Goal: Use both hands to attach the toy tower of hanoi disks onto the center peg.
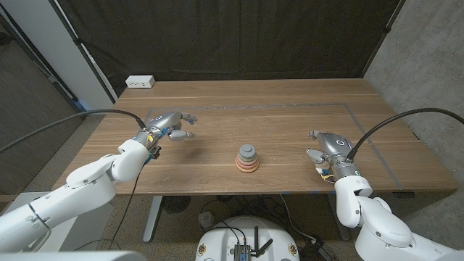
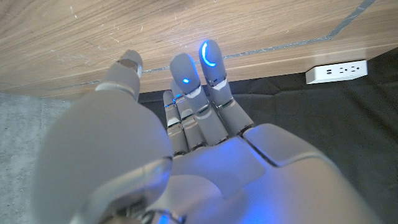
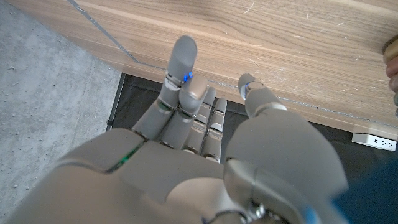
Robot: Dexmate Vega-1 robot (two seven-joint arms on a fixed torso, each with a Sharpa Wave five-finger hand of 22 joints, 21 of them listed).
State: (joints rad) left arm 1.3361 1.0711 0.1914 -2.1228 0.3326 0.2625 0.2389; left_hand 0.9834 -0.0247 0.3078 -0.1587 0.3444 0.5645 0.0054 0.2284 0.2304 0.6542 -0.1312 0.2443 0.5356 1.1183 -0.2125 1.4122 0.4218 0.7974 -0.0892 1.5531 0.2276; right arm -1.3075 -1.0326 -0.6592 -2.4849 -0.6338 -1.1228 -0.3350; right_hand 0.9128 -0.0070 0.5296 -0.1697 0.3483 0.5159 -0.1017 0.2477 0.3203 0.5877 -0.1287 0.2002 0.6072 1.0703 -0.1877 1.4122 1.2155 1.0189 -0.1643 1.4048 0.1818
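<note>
Head view: disks [image 1: 248,159] stacked on peg [image 1: 248,148]

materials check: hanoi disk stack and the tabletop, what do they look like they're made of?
Disk stack: probably painted wood or matte plastic; muted grey, tan and pinkish layers with no glare, too small to tell which. Tabletop: wood or wood veneer, with brown grain streaks, plank seams and a low-sheen finish; the left wrist view shows fine scratches.
</note>
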